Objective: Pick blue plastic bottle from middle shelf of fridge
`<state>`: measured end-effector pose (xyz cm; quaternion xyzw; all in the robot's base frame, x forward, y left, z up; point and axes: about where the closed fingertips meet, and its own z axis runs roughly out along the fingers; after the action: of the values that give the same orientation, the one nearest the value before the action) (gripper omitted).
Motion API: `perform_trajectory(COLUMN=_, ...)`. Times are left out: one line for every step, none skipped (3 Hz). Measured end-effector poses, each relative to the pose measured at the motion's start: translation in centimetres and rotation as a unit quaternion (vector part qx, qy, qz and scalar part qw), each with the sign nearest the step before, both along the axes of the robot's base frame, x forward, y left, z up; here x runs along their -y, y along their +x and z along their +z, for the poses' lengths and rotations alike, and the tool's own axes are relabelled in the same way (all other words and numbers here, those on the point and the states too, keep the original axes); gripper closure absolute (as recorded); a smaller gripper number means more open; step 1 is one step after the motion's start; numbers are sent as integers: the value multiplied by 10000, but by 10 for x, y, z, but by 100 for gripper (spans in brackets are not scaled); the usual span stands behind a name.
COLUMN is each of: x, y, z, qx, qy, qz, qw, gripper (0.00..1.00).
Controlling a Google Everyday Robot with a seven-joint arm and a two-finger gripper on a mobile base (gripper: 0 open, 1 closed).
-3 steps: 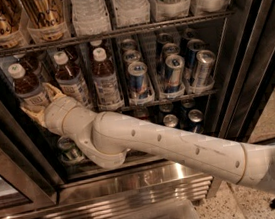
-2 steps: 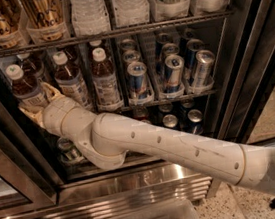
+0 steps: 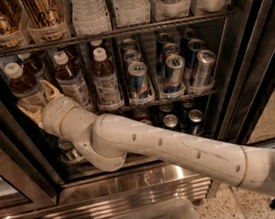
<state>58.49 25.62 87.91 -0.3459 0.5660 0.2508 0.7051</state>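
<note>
Well, almost nothing has changed. We look back a second and the arm (image 3: 173, 149), the gripper (image 3: 37, 99) and the blue plastic bottle (image 3: 23, 85) are in the very same spots. The gripper is deep in the fridge (image 3: 251, 56), at about 9 o'clock in our view, low on the far-left bottle of the middle shelf (image 3: 176, 98). Its tan fingers (image 3: 50, 88) hug that bottle, one at the bottle's 3 o'clock side and one near its 7 o'clock side. Both look pressed against it, so we think the grip is closed on the bottle. The bottle leans a little, cap toward 11 o'clock, while the two other bottles (image 3: 73, 82) at its 3 o'clock stand straight. It has not left the shelf yet. We think this stillness means the grab is done and the pull has not started — next we would lift a bit and draw back toward 6 o'clock, slowly, so nothing gets bumped.
</note>
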Motion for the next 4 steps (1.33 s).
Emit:
perform_trajectory(x=0, y=-7, z=8, qx=108, qy=3, qz=33, qw=9999, gripper=100)
perform_trajectory(x=2, y=-21, z=23, qx=274, qy=-16, qz=94, qw=9996, gripper=100)
perform_trajectory(x=2, y=-22, z=19, qx=283, qy=-18, qz=98, qw=9995, gripper=100)
perform_trajectory(x=2, y=-22, z=16, qx=283, qy=-18, qz=98, qw=9995, gripper=100)
